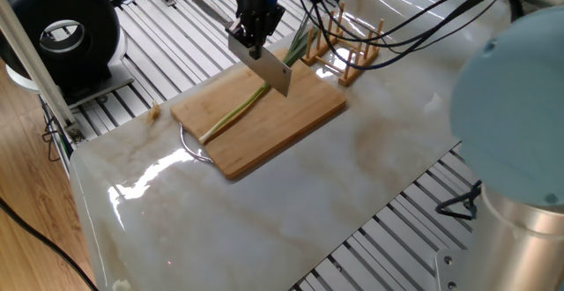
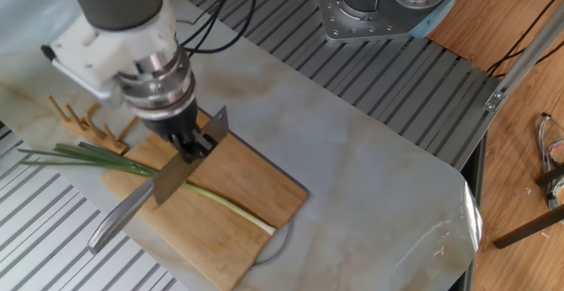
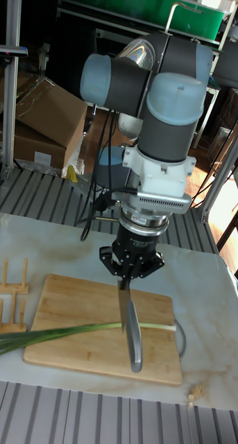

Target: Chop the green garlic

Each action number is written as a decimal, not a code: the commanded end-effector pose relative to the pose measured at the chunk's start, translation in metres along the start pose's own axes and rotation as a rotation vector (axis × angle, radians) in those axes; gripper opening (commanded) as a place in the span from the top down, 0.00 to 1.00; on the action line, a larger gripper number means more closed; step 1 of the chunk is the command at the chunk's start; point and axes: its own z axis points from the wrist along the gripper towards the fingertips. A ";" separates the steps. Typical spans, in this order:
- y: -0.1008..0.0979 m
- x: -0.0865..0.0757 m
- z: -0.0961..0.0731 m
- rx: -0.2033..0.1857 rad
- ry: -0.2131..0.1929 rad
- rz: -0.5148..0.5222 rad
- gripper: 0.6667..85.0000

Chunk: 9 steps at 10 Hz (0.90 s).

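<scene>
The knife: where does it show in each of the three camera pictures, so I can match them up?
One fixed view: the knife is upper centre, in the gripper, above the green garlic.
The other fixed view: knife at left of centre, handle reaching toward the lower left edge.
Tall fixed view: knife at centre, pointing down the picture across the stalk.
Shared landmark: the wooden cutting board under the blade in all three.
</scene>
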 end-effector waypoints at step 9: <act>-0.028 -0.026 0.015 0.021 -0.010 -0.004 0.99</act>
